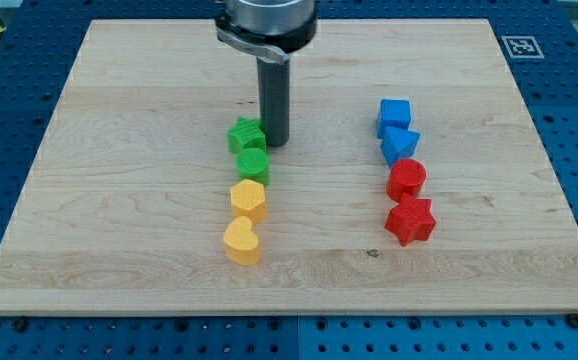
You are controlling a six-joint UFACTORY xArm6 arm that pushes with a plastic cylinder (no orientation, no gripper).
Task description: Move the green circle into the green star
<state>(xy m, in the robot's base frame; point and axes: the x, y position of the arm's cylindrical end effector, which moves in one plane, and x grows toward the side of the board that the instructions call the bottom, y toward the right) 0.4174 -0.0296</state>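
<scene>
At bench point(119, 120) centre, my tip point(275, 143) sits just at 3 o'clock of green star point(246, 135), about touching. No pincer on me, just a rod, holding nothing. Green circle point(254, 165) touches star at its 6 o'clock; yellow blocks below.

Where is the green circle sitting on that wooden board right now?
The green circle sits left of the board's middle, touching the green star just above it, with a yellow block right below. My tip stands beside the star, on its right.
</scene>
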